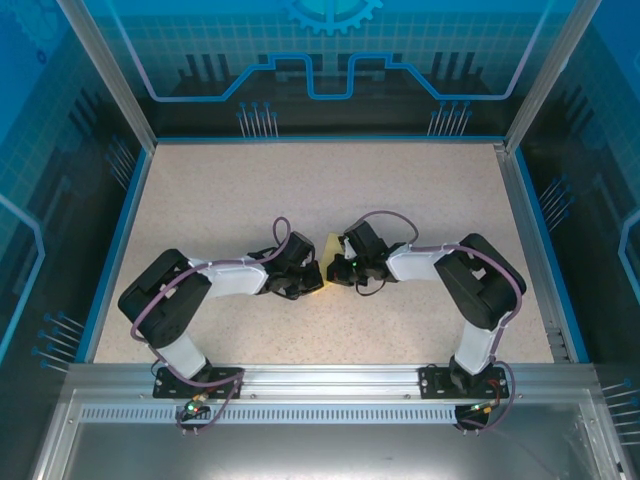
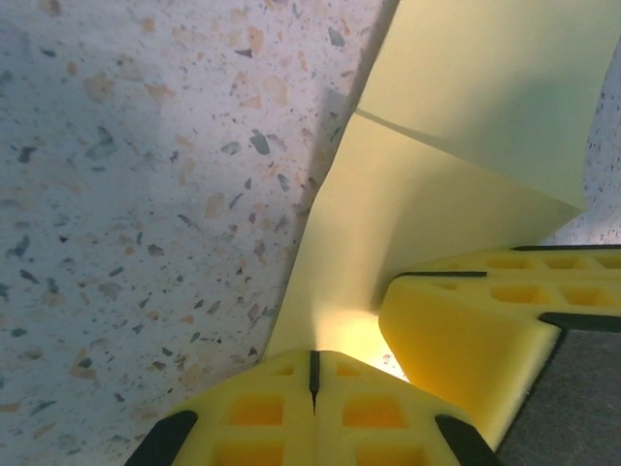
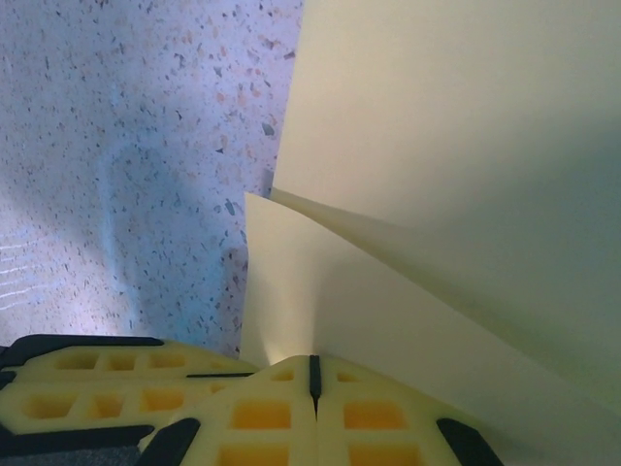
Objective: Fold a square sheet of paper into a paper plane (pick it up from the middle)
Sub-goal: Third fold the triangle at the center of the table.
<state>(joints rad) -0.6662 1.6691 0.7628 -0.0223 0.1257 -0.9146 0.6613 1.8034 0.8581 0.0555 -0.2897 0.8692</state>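
Square sheet of paper point(image 2: 466, 107): found partly folded, lying on the table point(image 1: 250, 190) at mid-table, between the two wrists. In the top view only a short pale-yellow strip is seen, its long axis running roughly from near to far; which end leads cannot be told. In the left wrist view a sharp crease is seen crossing the sheet, with one flap overlapping another. In the right wrist view two layers are seen spreading apart from a common point.

Left gripper point(image 2: 313, 374): fingers pressed together, the sheet's lower edge pinched in the seam. Right gripper point(image 3: 313, 374): likewise closed on the sheet. The two grippers are set just beside each other, tips nearly meeting, with the sheet extending away from both.

Markings: a gear emblem point(image 1: 332, 12) is noted on the blue back panel.
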